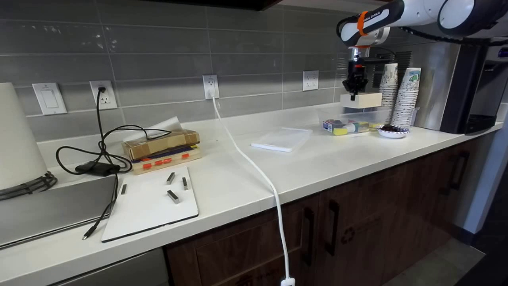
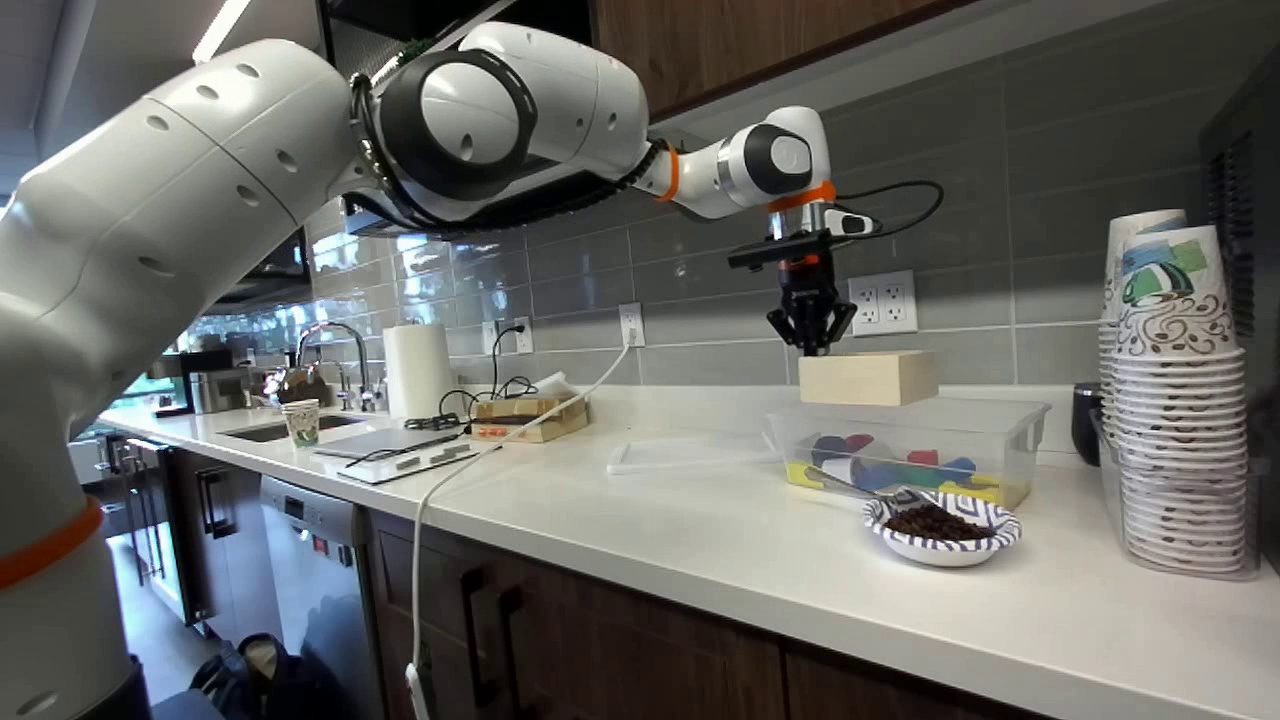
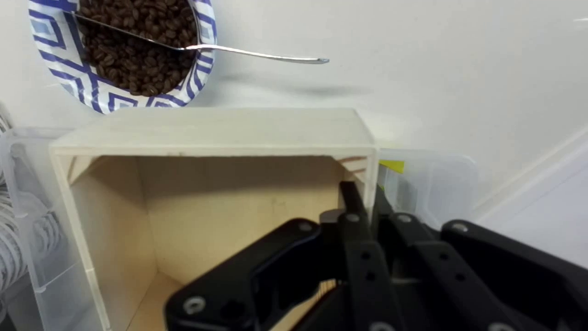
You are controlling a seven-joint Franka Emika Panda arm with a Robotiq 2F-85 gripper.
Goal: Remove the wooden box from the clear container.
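The wooden box is a light-tan, open-topped box (image 1: 363,100), also seen in an exterior view (image 2: 865,380) and from above in the wrist view (image 3: 220,131). Its inside looks empty. My gripper (image 1: 353,96) is shut on one side wall of the box, with one finger inside and one outside, as the wrist view shows (image 3: 365,193). The gripper also shows in an exterior view (image 2: 816,350). The box hangs level just above the clear container (image 2: 1000,430), which holds purple, yellow, red and blue pieces. The container also shows in the wrist view (image 3: 441,184), partly hidden beneath the box.
A patterned bowl of coffee beans (image 2: 940,545) with a spoon stands close in front of the container. Stacked paper cups (image 2: 1180,430) stand beside it. A flat clear lid (image 1: 281,139) lies on the counter. A white cable (image 1: 254,165) crosses the counter.
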